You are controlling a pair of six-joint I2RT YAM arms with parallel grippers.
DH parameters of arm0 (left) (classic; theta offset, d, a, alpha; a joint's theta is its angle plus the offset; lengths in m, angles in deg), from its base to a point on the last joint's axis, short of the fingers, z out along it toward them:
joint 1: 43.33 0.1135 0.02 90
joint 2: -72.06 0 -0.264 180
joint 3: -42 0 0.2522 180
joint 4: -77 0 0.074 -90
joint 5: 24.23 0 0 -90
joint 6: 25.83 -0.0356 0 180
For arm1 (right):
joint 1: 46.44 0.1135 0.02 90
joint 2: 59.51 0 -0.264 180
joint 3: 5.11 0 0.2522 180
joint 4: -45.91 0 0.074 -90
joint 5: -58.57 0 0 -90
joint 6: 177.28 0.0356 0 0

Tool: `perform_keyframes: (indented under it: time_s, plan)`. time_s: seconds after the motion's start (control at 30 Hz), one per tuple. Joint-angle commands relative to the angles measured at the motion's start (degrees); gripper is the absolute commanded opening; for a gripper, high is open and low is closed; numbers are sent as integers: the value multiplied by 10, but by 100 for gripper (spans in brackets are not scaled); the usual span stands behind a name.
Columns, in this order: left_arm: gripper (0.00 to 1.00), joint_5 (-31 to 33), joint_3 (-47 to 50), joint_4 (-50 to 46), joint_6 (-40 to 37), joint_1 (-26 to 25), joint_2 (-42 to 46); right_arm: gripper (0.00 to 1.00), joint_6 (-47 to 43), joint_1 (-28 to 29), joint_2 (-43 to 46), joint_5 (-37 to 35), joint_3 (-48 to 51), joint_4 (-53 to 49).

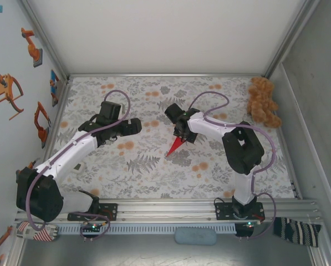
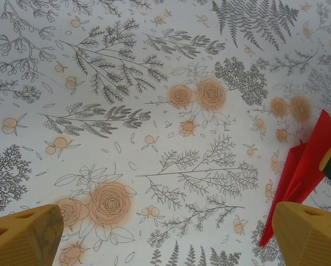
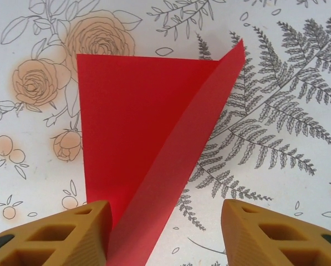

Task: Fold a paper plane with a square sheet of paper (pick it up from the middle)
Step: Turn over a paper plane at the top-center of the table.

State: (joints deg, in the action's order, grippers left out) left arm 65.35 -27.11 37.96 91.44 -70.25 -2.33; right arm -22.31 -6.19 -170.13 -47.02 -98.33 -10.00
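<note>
Jaws of the right gripper (image 3: 165,213) stand parted and clamp nothing; between them sits a thin, bright red paper dart (image 3: 137,127), creased down its middle, one raised flap leaning against a ribbed yellow finger (image 3: 54,238) while the other finger is clear of it; the dart widens away from the fingers over the white cloth printed with grey ferns and peach roses (image 3: 287,138); jaws of the left gripper (image 2: 165,213) are spread wide and released, with bare cloth between them; the dart's sharp tip lies well away from the left gripper's yellow fingertips; well apart from both jaws, beyond the right gripper, a brown plush teddy bear (image 1: 263,102) sits at the cloth's far corner.
</note>
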Motion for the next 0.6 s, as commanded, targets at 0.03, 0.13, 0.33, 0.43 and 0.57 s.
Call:
perform_keyframes:
  time_s: [0.03,0.13,0.33,0.43,0.57]
  plan:
    - [96,-1,6,-9,-11,2,10,46,45,7,8,-29,-8,-28]
    - [96,-1,6,-8,-11,2,9,45,54,8,9,-21,-5,-26]
    - [96,-3,3,-12,-10,2,6,38,72,9,14,-12,6,-23]
    - [96,-13,2,-12,-7,2,4,33,90,10,18,-8,14,-22]
    - [96,-13,2,-13,-5,2,2,29,107,9,28,-10,27,-23]
